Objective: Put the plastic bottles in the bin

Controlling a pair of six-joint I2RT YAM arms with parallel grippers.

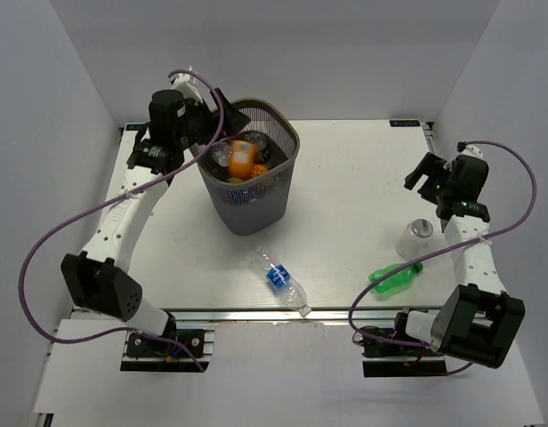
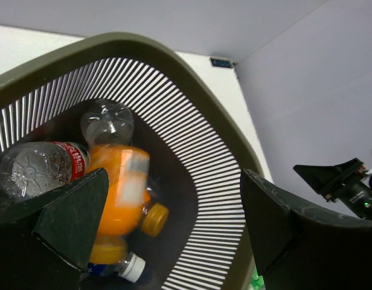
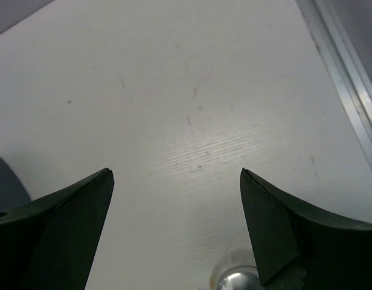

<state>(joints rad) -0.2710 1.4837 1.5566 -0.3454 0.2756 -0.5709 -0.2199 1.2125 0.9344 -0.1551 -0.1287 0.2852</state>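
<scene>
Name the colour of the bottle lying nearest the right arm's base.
Green bottle; clearest in the top external view.

At the table's (image 1: 345, 196) near edge, the left arm (image 1: 123, 222) and right arm (image 1: 474, 255) have white links, black joints and a looping purple cable (image 1: 25, 280) each; the fingers (image 2: 71, 220) are black wedges.

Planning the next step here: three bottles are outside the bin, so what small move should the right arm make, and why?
Probably draw the right gripper back and down over the clear jar-like bottle: its jaws stand open and empty above the table, and that bottle is the nearest, just at the bottom edge of its wrist view.
</scene>
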